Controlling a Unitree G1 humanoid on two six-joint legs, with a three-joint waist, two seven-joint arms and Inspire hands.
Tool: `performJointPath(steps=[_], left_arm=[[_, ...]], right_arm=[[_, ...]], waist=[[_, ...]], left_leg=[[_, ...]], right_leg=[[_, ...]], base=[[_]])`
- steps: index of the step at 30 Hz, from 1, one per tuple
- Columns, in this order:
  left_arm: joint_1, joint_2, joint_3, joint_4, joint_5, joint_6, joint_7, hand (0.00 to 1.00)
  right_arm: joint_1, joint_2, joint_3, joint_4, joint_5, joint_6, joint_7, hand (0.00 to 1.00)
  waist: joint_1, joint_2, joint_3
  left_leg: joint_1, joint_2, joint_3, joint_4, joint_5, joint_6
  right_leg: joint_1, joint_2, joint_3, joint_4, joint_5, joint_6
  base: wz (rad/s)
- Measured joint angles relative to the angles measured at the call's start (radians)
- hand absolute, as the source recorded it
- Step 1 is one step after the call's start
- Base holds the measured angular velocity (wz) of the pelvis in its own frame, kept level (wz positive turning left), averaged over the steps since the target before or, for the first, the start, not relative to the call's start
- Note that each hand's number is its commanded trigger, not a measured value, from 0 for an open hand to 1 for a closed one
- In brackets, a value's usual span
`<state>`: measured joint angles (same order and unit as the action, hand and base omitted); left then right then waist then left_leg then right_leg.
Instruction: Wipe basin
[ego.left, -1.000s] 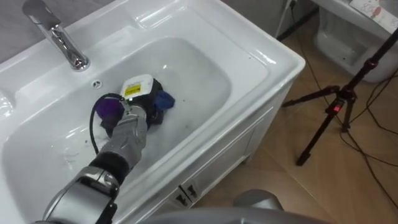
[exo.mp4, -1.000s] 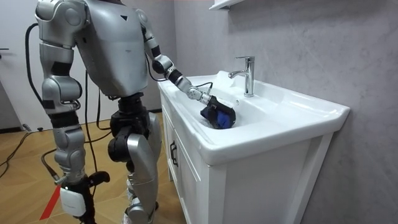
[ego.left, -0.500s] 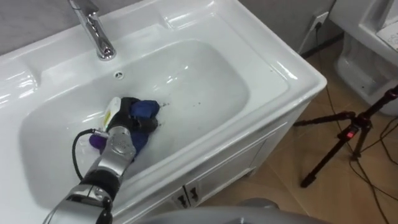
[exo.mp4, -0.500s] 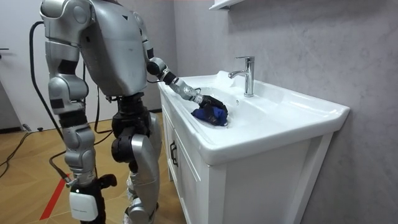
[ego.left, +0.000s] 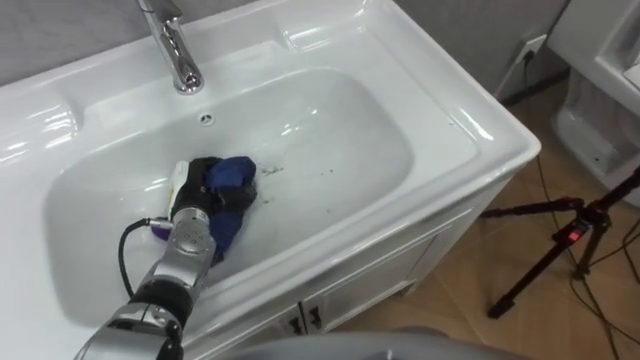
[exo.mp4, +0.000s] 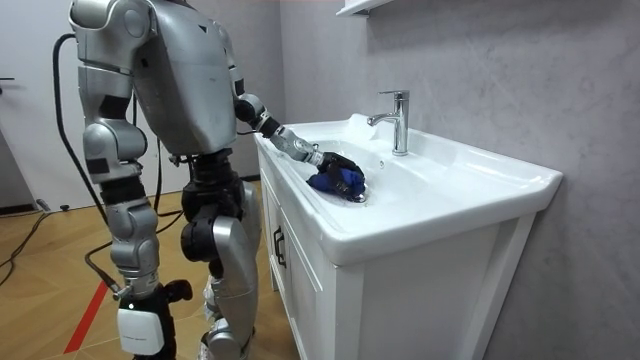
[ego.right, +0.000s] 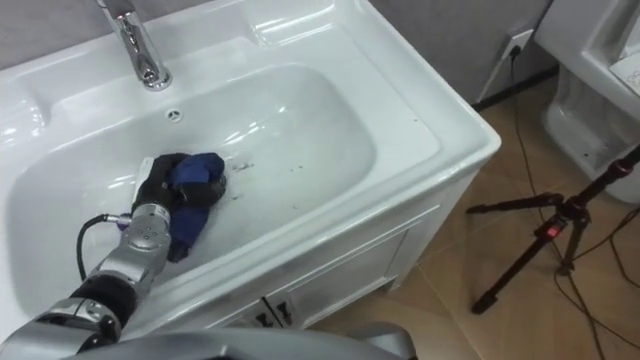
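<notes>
The basin (ego.left: 470, 135) is mid-wipe; the left hand (ego.left: 203, 198) has swept across the bowl floor from right of the tap (ego.left: 176, 52) to nearly straight in front of it (one stroke done, I judge); its fingers curl round the blue cloth (ego.left: 232, 175), bunched against the bowl there; dark specks (ego.left: 322, 171) remain right of the tap; the right hand (exo.mp4: 138, 322) hangs by the leg.

Glossy, smooth white basin (ego.left: 350, 130), like glazed ceramic; polished metal tap (ego.left: 178, 55) upper left; soft matt blue cloth (ego.left: 232, 172); wood-grain floor (ego.left: 560, 330).
</notes>
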<state>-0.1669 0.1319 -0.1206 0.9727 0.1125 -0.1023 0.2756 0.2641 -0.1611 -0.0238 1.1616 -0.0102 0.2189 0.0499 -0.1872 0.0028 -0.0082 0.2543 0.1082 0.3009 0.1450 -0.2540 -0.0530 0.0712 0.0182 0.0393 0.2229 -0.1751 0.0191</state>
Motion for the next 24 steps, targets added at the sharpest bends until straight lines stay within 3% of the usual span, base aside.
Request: performJointPath(steps=[8, 13, 19, 24], left_arm=[[0.018, -0.001, 0.021, -0.002, 0.07, -0.007, 0.024, 1.0], [0.043, 0.001, 0.065, -0.002, 0.142, -0.007, 0.061, 1.0], [0.056, 0.014, 0.116, 0.0, 0.198, -0.006, 0.076, 1.0], [0.061, 0.015, 0.119, 0.0, 0.208, -0.004, 0.091, 1.0]], right_arm=[[0.0, 0.0, -0.04, 0.004, -0.035, 0.002, 0.018, 0.0], [-0.001, -0.005, -0.067, 0.006, -0.079, 0.001, 0.019, 0.0], [-0.036, -0.024, -0.091, 0.015, -0.083, 0.001, 0.017, 0.0], [-0.061, -0.032, -0.099, 0.019, -0.078, 0.0, 0.004, 0.0]], waist=[[0.013, 0.009, -0.0064], [0.046, 0.023, -0.0057], [0.055, 0.041, -0.0053], [0.06, 0.051, -0.0059]], left_leg=[[0.006, 0.001, -0.006, -0.011, 0.003, -0.004], [0.019, 0.003, -0.014, -0.012, 0.004, -0.006], [0.02, 0.003, -0.043, -0.012, 0.005, -0.008], [0.02, 0.004, -0.064, -0.012, 0.007, -0.01]], right_leg=[[0.016, 0.001, -0.012, -0.003, 0.001, -0.001], [0.032, 0.002, -0.016, -0.012, 0.002, -0.003], [0.049, 0.0, -0.033, -0.02, 0.003, -0.003], [0.055, 0.0, -0.048, -0.021, 0.0, -0.007]], base=[[0.03], [0.02], [0.1], [0.08]])
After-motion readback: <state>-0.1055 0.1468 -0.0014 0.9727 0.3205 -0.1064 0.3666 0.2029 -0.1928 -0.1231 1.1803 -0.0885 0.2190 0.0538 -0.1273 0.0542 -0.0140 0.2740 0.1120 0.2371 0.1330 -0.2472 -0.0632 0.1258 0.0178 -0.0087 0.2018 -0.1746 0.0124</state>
